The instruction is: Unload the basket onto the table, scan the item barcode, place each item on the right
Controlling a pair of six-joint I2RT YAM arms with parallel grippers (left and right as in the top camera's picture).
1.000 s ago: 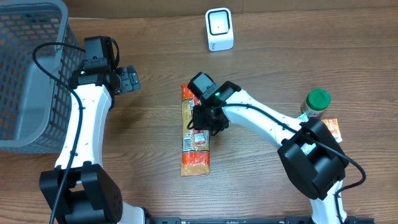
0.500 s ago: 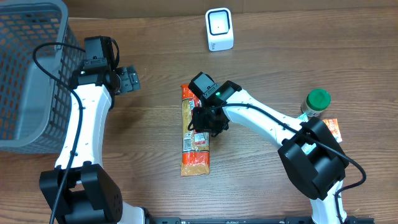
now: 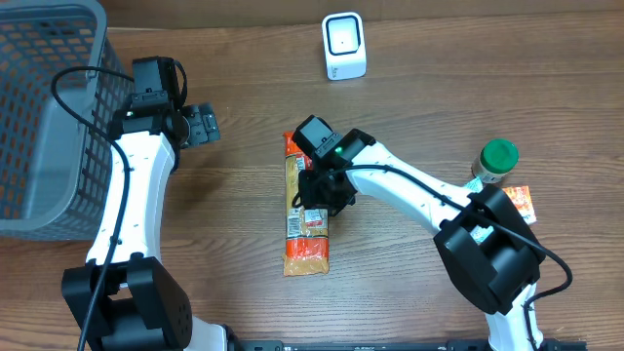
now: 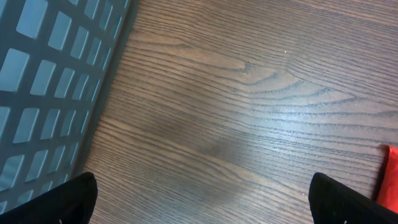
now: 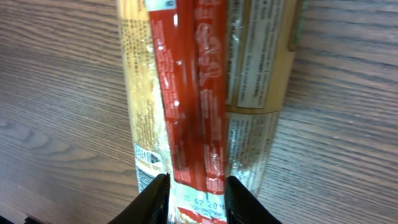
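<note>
Pasta packet (image 5: 186, 93) between right jaws

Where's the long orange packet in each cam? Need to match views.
Overhead: orange packet, frame centre, running top to bottom.
Left wrist: only a red sliver at the right edge; cannot tell if it is the packet.
Right wrist: fills the middle, between the right fingers.
Shared landmark: wood-grain table.

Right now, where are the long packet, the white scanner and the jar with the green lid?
long packet (image 3: 307, 252): overhead view, on its orange lower end.
white scanner (image 3: 343, 41): overhead view, on its top face.
green-lid jar (image 3: 500, 155): overhead view, on the green lid.
</note>
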